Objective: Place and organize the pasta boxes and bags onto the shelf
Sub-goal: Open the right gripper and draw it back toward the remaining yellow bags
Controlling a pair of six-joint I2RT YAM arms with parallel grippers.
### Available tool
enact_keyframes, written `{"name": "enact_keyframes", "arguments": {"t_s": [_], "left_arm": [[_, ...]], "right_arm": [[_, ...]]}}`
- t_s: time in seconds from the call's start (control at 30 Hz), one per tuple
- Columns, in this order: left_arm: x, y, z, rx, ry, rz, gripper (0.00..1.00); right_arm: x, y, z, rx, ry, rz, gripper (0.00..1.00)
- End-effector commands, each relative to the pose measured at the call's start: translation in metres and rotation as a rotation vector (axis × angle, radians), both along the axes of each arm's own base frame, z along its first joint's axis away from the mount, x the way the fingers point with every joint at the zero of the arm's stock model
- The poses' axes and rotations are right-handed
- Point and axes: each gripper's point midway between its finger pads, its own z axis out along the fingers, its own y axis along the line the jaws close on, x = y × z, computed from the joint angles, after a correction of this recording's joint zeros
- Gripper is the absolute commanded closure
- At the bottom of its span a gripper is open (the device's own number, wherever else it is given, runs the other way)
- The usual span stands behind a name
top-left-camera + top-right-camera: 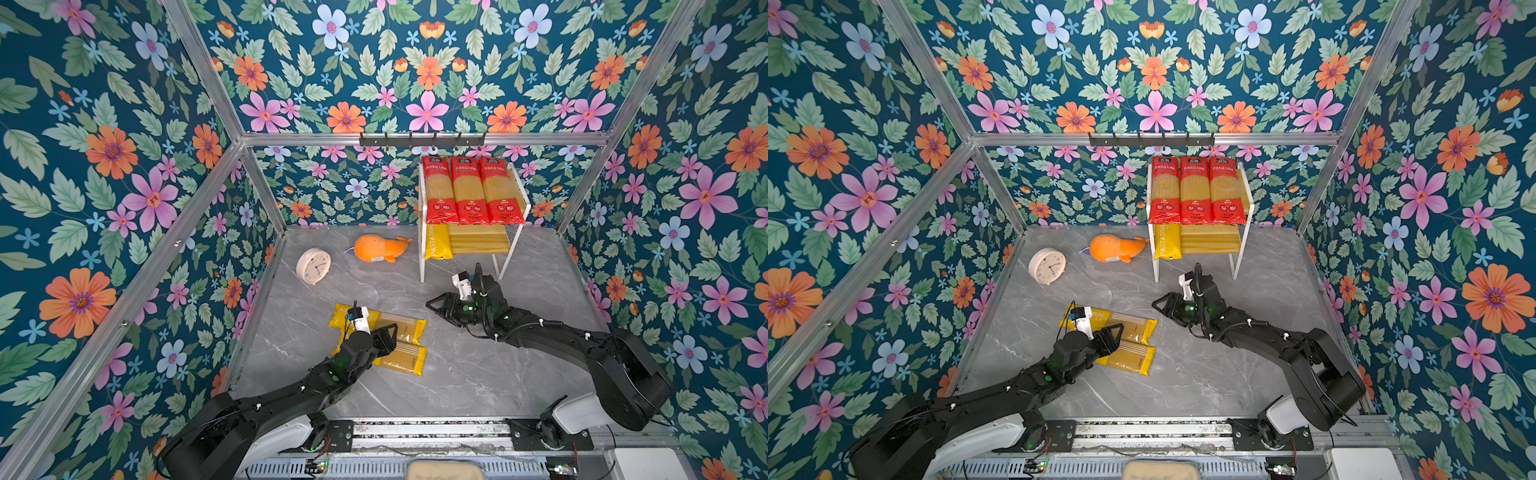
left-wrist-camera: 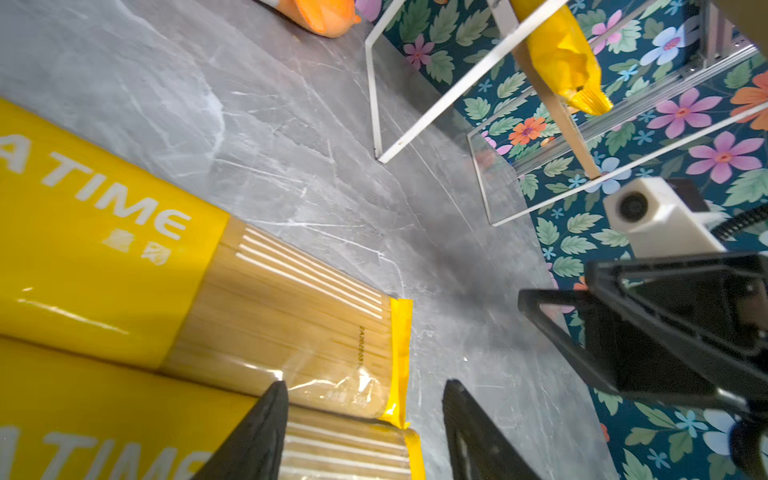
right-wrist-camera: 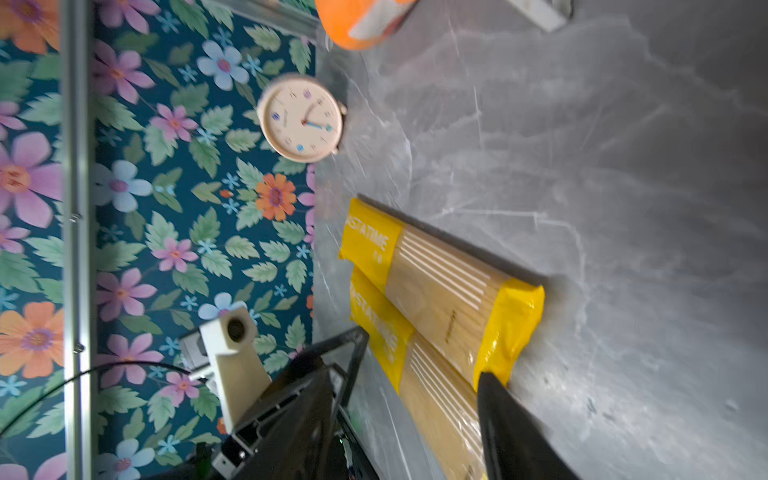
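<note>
Four packs are already stored on the shelf (image 1: 482, 239) at the far right: three red-ended packs (image 1: 473, 189) on the upper tier and one yellow shelf pack (image 1: 436, 243) at the left of the lower tier. Pickup of the remaining two is judged to be in hand. The far table pack (image 1: 405, 322) and near table pack (image 1: 405, 358) lie side by side on the table (image 1: 478, 374), left of centre. The left gripper (image 1: 388, 334) is held released over their right ends, with nothing grasped. The right gripper (image 1: 438, 306) is parted and empty, just to their right. A descent and a closing on one pack are called for next.
</note>
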Motion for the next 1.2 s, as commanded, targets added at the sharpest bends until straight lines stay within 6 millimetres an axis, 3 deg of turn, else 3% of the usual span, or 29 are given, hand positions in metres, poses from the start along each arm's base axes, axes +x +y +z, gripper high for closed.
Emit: {"name": "enact_keyframes", "arguments": {"t_s": [0.0, 0.27, 0.47, 0.67, 0.87, 1.03, 1.17], "left_arm": [[0.001, 0.016, -0.01, 0.003, 0.038, 0.059, 0.38], [-0.003, 0.026, -0.014, -0.046, 0.06, 0.077, 0.37], [-0.001, 0.019, -0.017, -0.047, 0.079, 0.06, 0.38], [0.003, 0.012, -0.007, -0.05, 0.063, 0.037, 0.38], [0.001, 0.017, -0.005, -0.024, 0.052, 0.038, 0.38], [0.004, 0.022, 0.007, 0.034, 0.029, 0.043, 0.38], [0.005, 0.017, 0.014, 0.027, 0.02, 0.025, 0.38]], "right_arm": [[-0.01, -0.002, -0.029, -0.085, 0.055, 0.004, 0.43], [-0.014, 0.021, -0.08, -0.1, 0.178, -0.001, 0.43], [-0.003, 0.043, -0.091, -0.021, 0.215, 0.017, 0.49], [0.007, 0.052, -0.087, 0.018, 0.208, 0.003, 0.65], [0.011, 0.049, -0.06, 0.03, 0.144, -0.011, 0.84], [0.005, 0.038, -0.05, 0.029, 0.115, -0.033, 0.9], [-0.005, 0.023, -0.052, 0.018, 0.122, -0.051, 0.91]]}}
